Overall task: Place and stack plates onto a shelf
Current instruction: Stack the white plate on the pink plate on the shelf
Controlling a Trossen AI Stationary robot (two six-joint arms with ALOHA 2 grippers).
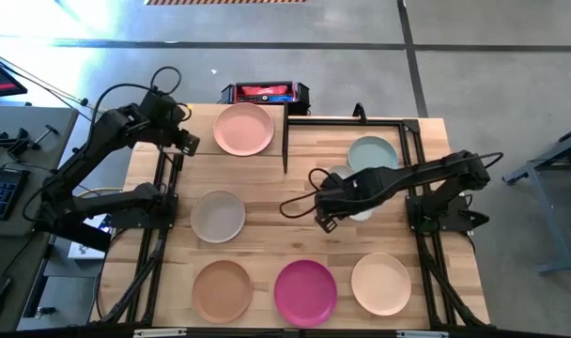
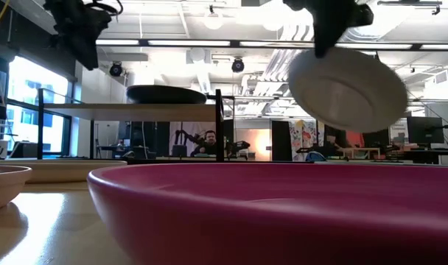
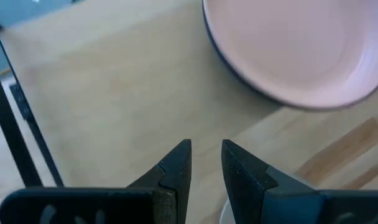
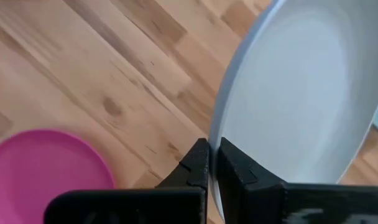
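My right gripper (image 4: 212, 155) is shut on an off-white plate (image 4: 301, 93) and holds it in the air over the table's right middle (image 1: 339, 176). In the low view that plate (image 2: 349, 88) is tilted. A pale green plate (image 1: 373, 153) lies flat on the table just beyond it. The shelf (image 2: 128, 110) stands at the far left. A peach plate (image 1: 244, 129) lies on it, on top of a dark plate whose rim (image 3: 223, 53) shows underneath. My left gripper (image 3: 206, 149) hovers over the shelf panel beside that stack (image 1: 188, 143), narrowly open and empty. My right gripper pinches the off-white plate's rim (image 4: 221, 134) between its two fingers, one on the inner face and one on the underside. The plate is lifted clear of the table and hangs tilted below the gripper (image 2: 327, 29).
Several plates lie flat on the slatted tabletop: grey (image 1: 218, 216), tan (image 1: 222, 291), magenta (image 1: 305, 293) (image 4: 46, 168) and cream (image 1: 380, 284). A black frame post (image 1: 285, 141) stands mid-table at the far side. A red and black object (image 1: 265, 92) sits at the far edge.
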